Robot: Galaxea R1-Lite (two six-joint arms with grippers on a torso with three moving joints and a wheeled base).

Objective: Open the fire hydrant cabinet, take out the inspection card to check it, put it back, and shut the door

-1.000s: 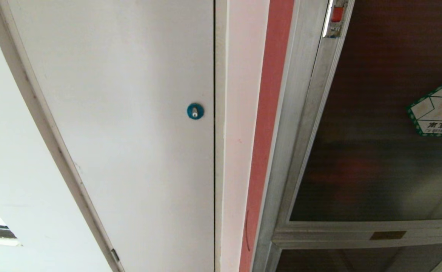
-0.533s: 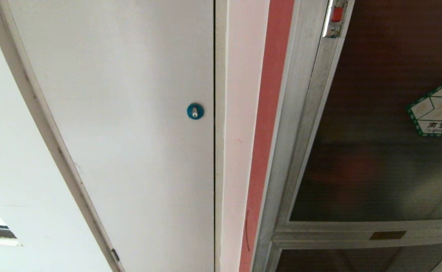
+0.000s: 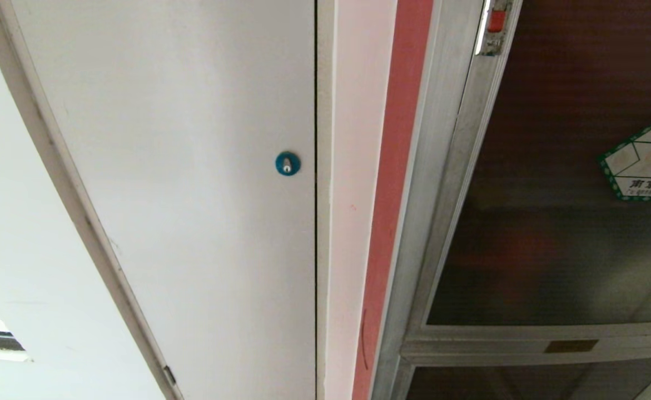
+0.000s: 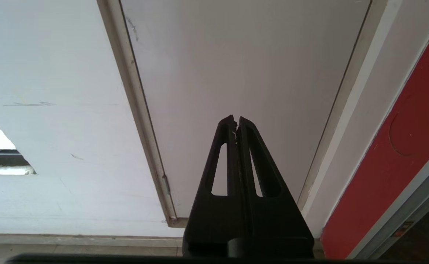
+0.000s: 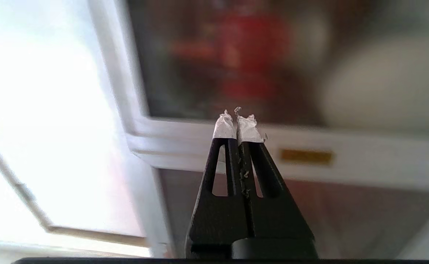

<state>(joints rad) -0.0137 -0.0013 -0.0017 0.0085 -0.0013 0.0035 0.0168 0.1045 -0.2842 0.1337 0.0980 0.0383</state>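
Observation:
The fire hydrant cabinet [image 3: 442, 183] with its brushed silver frame fills the right of the head view. Its door [image 3: 558, 183], a dark glass panel, stands closed, with a green-bordered hexagonal sticker [image 3: 645, 161] and a small red latch tab [image 3: 496, 21] near the top. No arm shows in the head view. My right gripper [image 5: 237, 121], its tips wrapped in white tape, is shut and empty, in front of the silver crossbar [image 5: 346, 157] under the door glass [image 5: 236, 55]. My left gripper [image 4: 235, 121] is shut, parked before the white panel. The inspection card is out of view.
A plain white panel [image 3: 192, 194] with a blue round lock [image 3: 287, 163] takes up the left and middle. A red strip [image 3: 394, 194] runs between it and the cabinet frame. A smaller dark lower panel [image 3: 525, 383] sits below the crossbar.
The head view has not changed; no arm has entered it and the door stays closed.

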